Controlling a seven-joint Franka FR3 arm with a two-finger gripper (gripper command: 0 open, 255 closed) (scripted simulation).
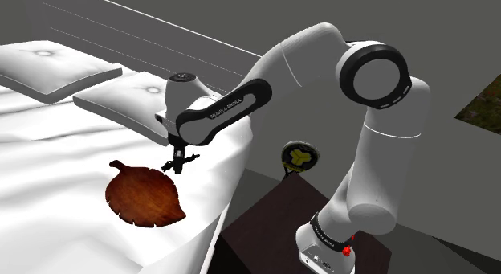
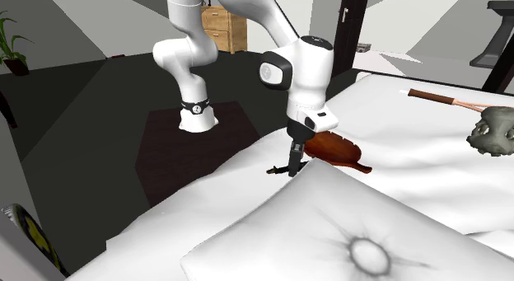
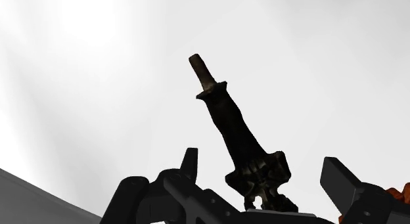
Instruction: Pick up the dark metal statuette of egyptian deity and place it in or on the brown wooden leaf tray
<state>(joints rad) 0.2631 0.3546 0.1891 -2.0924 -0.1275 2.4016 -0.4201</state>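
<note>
The gripper (image 1: 178, 161) hangs low over the white bed (image 1: 48, 208), just beside the edge of the brown leaf tray (image 1: 144, 196), between that tray and the nearer pillow (image 1: 132, 104). From the wrist, its two black fingers (image 3: 190, 162) stand apart. The dark statuette (image 3: 233, 127) lies flat on the sheet, off the tray, with its broader, knobbly end between the fingers and white showing on either side, so it is not clasped. Its narrow, paler tip points away from the hand. The very end of the figure is hidden behind the gripper's body, and its surface is too dark to read any features. A sliver of the tray (image 3: 399, 192) peeks past one finger, cut off by the frame. In the second exterior view the gripper (image 2: 293, 166) covers part of the tray (image 2: 339, 147). A small dark piece sticks out at the fingertips, but it is hard to tell from the fingers. A grey skull-like thing (image 2: 492, 131) lies well apart from the tray, cut by the frame's edge
</note>
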